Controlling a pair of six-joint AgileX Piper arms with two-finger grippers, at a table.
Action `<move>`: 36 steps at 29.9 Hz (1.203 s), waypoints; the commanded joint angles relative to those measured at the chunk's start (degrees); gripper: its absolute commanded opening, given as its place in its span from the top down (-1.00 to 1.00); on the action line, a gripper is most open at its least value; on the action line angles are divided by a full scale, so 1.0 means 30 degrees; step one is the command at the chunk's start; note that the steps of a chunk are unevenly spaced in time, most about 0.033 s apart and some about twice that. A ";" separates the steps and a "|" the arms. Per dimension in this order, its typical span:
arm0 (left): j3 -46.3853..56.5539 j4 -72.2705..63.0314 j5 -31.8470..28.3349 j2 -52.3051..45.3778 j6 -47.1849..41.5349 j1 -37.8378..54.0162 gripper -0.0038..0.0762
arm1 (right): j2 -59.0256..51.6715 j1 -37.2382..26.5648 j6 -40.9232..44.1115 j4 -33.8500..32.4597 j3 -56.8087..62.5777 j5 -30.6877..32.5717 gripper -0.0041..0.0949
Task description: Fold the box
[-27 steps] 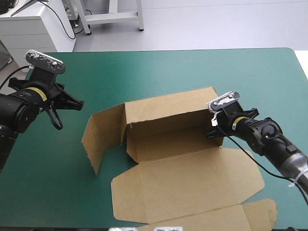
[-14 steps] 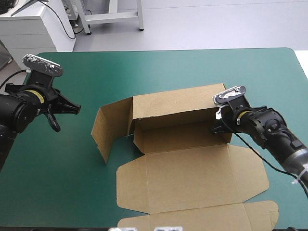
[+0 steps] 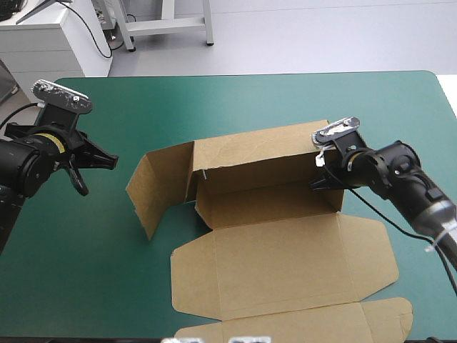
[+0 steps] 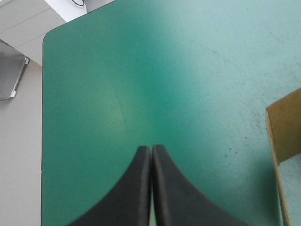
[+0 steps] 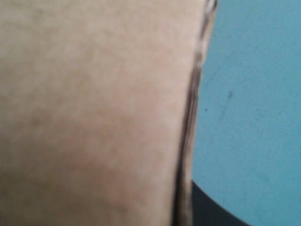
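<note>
- The box point(image 3: 271, 214) is a cut sheet of brown board, partly raised, lying from the table's middle toward 5 o'clock.
- Its long back wall point(image 3: 264, 153) stands upright at 12 o'clock.
- A side flap point(image 3: 161, 182) stands angled outward at 9 o'clock.
- A broad panel point(image 3: 278, 268) lies flat toward 6 o'clock.

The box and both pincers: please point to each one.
box point(image 3: 278, 261): high view, its flat front panel.
left pincer point(image 4: 151, 150): left wrist view, where shut fingertips meet.
right pincer point(image 3: 315, 184): high view, fingertips at the box's right wall.
</note>
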 commanded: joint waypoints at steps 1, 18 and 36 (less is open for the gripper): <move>-0.0598 0.0382 -0.0795 -0.0464 -0.0248 -0.0011 0.92 | 0.1527 -0.0046 -0.0762 0.0458 -0.2152 0.3723 0.96; -0.0598 0.0523 -0.0822 -0.0475 -0.0673 -0.0011 0.92 | 0.9704 -0.2053 -0.2058 0.3852 -1.1171 0.6434 0.96; -0.0598 0.0523 -0.1182 -0.0475 -0.0673 -0.0011 0.92 | 1.1121 -0.2053 -0.2045 0.3682 -1.3653 0.6034 -0.50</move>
